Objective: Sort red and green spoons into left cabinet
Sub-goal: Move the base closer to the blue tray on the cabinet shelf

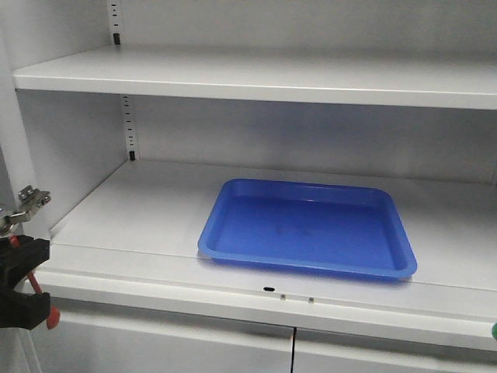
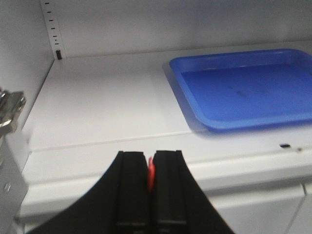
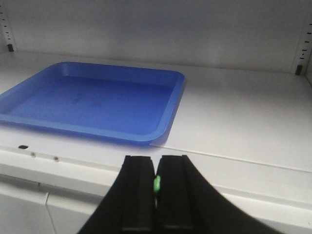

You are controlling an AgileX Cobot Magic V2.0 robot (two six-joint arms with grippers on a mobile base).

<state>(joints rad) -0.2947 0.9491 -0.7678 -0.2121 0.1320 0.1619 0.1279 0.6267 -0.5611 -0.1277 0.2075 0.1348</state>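
The left cabinet's lower shelf (image 1: 132, 210) holds a blue tray (image 1: 307, 268) with nothing in it. My left gripper (image 1: 23, 272) hangs in front of the shelf's left end, shut on the red spoon (image 2: 151, 176). A sliver of red shows between its fingers, and the red spoon's end (image 1: 51, 316) pokes out below. My right gripper (image 3: 156, 159) sits before the shelf's front edge, right of the tray (image 3: 168, 109), shut on the green spoon (image 3: 157, 184). In the front view only a green tip (image 1: 494, 330) shows at the right edge. Most of both spoons is hidden.
An upper shelf (image 1: 256, 78) spans the cabinet above. A metal door hinge (image 1: 27, 203) juts out at the left wall beside my left gripper. Peg-hole rails (image 1: 129, 128) run up the back corners. Closed lower doors (image 1: 194, 346) sit under the shelf.
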